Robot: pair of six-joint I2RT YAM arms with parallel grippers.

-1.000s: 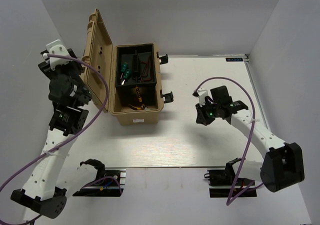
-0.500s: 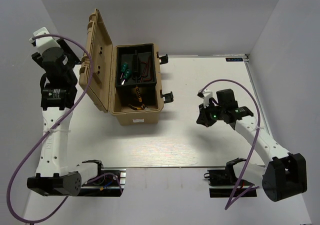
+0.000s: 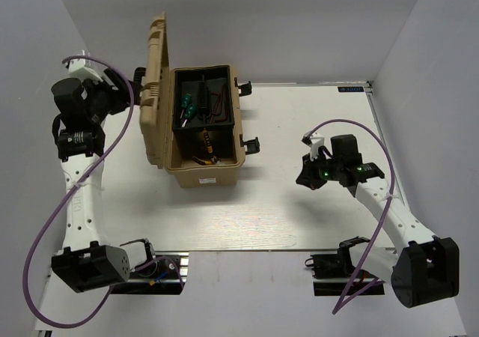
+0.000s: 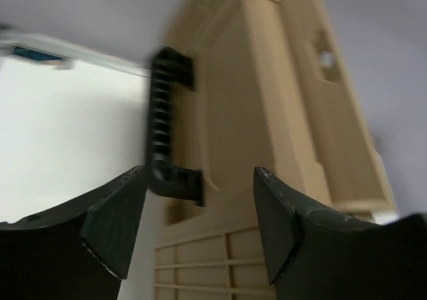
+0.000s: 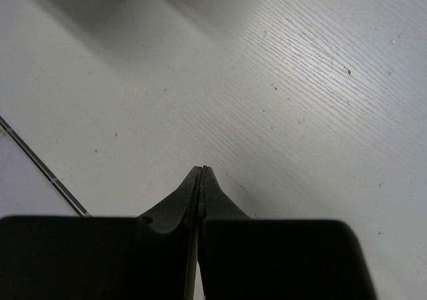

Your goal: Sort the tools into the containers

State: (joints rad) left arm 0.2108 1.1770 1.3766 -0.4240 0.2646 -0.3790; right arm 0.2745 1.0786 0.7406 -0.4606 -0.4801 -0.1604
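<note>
While the tan toolbox (image 3: 202,174) stands open on the white table (image 3: 314,112), its lid (image 3: 155,90) is raised almost upright along the box's left side. All the tools in view are inside the box. A black tray (image 3: 228,73) fills the far part of it. In that tray lie 2 green-handled screwdrivers (image 3: 183,108) on the left and thin dark-red hex keys (image 3: 219,105) on the right. Nearer the arms, in the deeper tan section just in front of the tray, lie the orange-yellow-handled pliers (image 3: 206,148). 2 black latches (image 3: 245,87) hang off the box's right wall.

The left gripper (image 3: 137,79) is held high, just beside the outer face of the lid. In the left wrist view its fingers (image 4: 113,220) are spread wide and empty. The lid's ribbed tan outer face (image 4: 287,113) and its black carry handle (image 4: 163,127) lie ahead of them. Whether either finger touches the lid cannot be told.

The right gripper (image 3: 302,180) hovers low over bare table, well apart from the box on its right side. In the right wrist view its 2 fingers (image 5: 180,203) are pressed together with nothing between them, tips over the scratched white surface (image 5: 300,80).
</note>
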